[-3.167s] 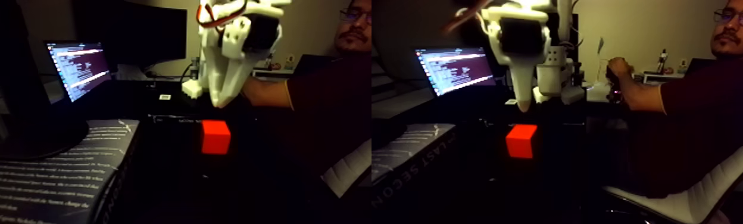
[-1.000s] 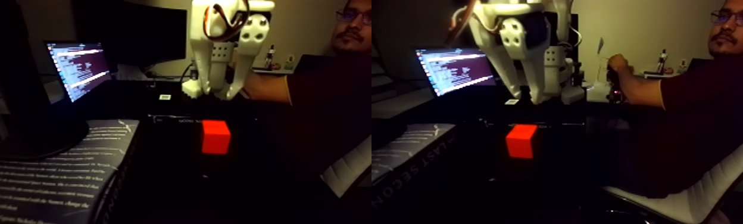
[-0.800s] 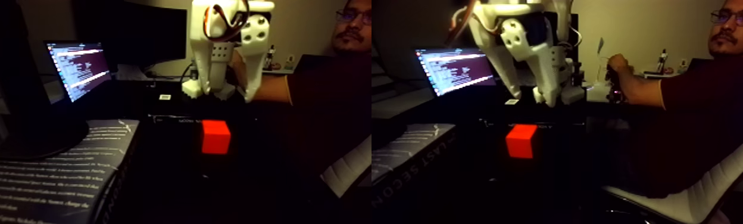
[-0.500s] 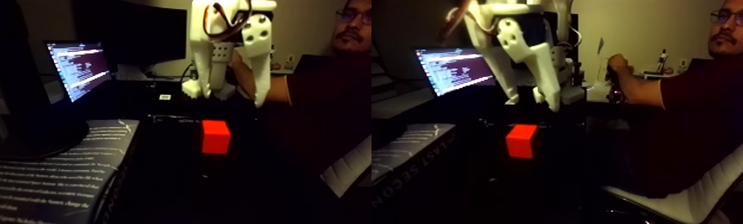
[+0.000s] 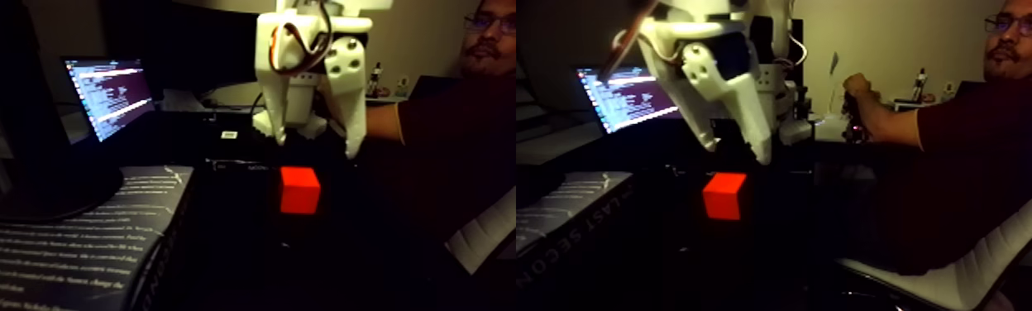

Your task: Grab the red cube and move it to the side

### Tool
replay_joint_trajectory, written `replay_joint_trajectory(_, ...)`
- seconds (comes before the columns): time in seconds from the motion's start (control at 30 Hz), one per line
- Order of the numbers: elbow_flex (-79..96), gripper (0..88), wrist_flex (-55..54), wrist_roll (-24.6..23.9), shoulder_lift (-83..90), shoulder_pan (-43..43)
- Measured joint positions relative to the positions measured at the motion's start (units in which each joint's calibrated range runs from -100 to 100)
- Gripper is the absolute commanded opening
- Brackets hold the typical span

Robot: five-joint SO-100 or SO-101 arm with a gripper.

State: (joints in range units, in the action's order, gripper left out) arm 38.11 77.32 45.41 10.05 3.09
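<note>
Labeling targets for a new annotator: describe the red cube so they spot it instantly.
Start at the white robot arm's open pincer hanging mid-scene. Just below it, on the dark table surface, sits the red cube: the one bright red-orange block amid black surroundings.

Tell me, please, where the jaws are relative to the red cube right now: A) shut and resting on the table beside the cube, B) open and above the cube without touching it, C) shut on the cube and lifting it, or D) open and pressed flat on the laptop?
B: the gripper hangs open above the red cube, with dark space between its tips and the cube's top.
</note>
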Motion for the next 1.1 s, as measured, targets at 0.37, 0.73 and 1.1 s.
replay_joint_trajectory(0.37, 1.09, 29.5, -3.75, 2.36, -3.53, 1.16)
replay_joint_trajectory(0.73, 2.00, 29.5, -7.51, 2.78, -6.56, 1.31)
replay_joint_trajectory(1.1, 3.99, 29.5, -12.32, 2.78, -7.99, 1.31)
